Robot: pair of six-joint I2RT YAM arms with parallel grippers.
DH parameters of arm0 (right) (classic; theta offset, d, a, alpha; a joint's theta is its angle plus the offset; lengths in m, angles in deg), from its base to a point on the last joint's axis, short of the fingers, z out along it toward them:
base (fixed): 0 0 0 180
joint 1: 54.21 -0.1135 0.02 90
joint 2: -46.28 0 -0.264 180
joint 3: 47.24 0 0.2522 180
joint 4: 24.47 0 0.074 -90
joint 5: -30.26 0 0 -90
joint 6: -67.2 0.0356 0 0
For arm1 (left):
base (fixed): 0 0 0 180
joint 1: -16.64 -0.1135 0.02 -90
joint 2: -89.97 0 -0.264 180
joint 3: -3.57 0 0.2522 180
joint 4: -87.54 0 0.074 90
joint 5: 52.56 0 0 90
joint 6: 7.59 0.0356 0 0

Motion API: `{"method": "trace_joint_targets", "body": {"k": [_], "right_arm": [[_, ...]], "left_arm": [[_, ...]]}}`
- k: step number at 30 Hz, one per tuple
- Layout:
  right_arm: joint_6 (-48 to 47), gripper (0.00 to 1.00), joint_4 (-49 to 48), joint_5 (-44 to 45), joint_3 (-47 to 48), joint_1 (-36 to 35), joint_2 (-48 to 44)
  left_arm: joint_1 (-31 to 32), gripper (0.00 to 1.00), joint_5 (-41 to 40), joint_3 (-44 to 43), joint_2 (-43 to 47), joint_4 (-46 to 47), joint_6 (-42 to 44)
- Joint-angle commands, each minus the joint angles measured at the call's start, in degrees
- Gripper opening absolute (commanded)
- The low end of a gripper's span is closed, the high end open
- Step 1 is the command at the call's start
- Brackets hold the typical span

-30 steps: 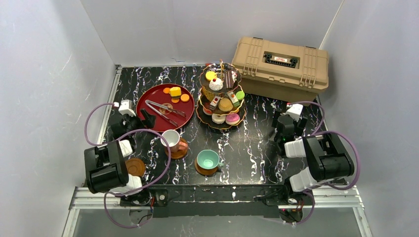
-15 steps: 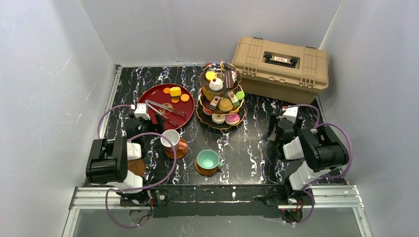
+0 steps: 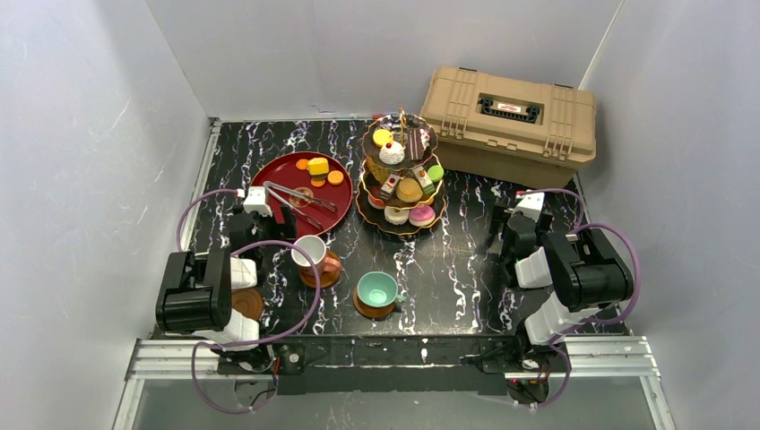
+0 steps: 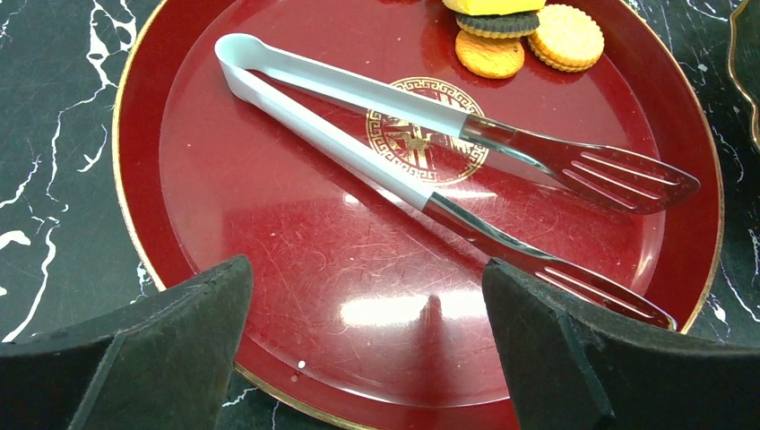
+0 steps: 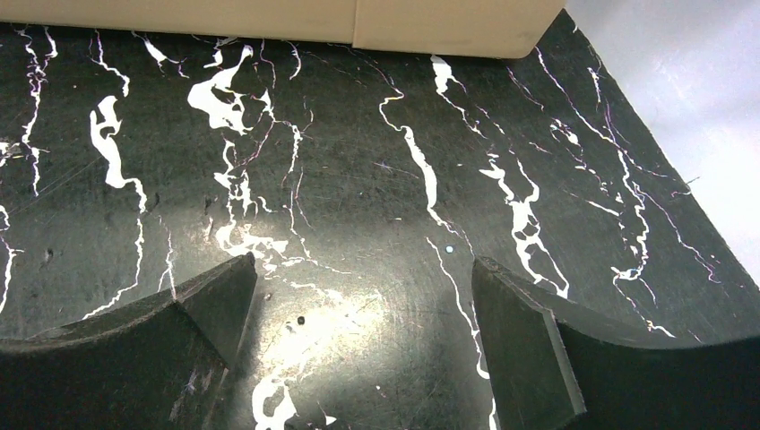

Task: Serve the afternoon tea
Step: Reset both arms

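The dark three-tier stand (image 3: 401, 175) carries several small pastries at the table's back middle. A pinkish cup (image 3: 311, 252) and a teal cup (image 3: 377, 289) each sit on a brown saucer near the front. One bare saucer (image 3: 245, 303) lies by the left arm's base. More pastries, a yellow cake (image 3: 318, 167) and round biscuits (image 4: 565, 36), lie on a red plate (image 4: 269, 224). My left gripper (image 4: 367, 278) hovers open over that plate's near rim, holding nothing. My right gripper (image 5: 363, 287) is open over bare tabletop, right of the stand.
Metal tongs (image 4: 341, 148) with white handles lie across the red plate, their tips just ahead of my left gripper's right finger (image 4: 582, 358). A tan plastic case (image 3: 511, 121) stands at the back right, its lower edge showing in the right wrist view. Grey walls close in three sides.
The left arm swung slightly right, keeping its gripper at the red plate's near edge. The right arm shifted slightly. Both have held still for the last half second.
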Motion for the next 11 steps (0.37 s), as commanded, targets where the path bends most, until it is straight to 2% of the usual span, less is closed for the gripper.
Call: {"method": "trace_joint_targets", "body": {"k": [1,11], "right_arm": [[-0.02,0.98,-3.85,0.09,0.62,0.25,-0.47],[-0.07,0.98,-3.85,0.09,0.65,0.25,-0.45]], "left_arm": [[0.30,0.98,-1.31,-0.62,0.63,-0.05,0.86],[1.08,0.98,-3.11,-0.90,0.60,-0.70,1.20]]}}
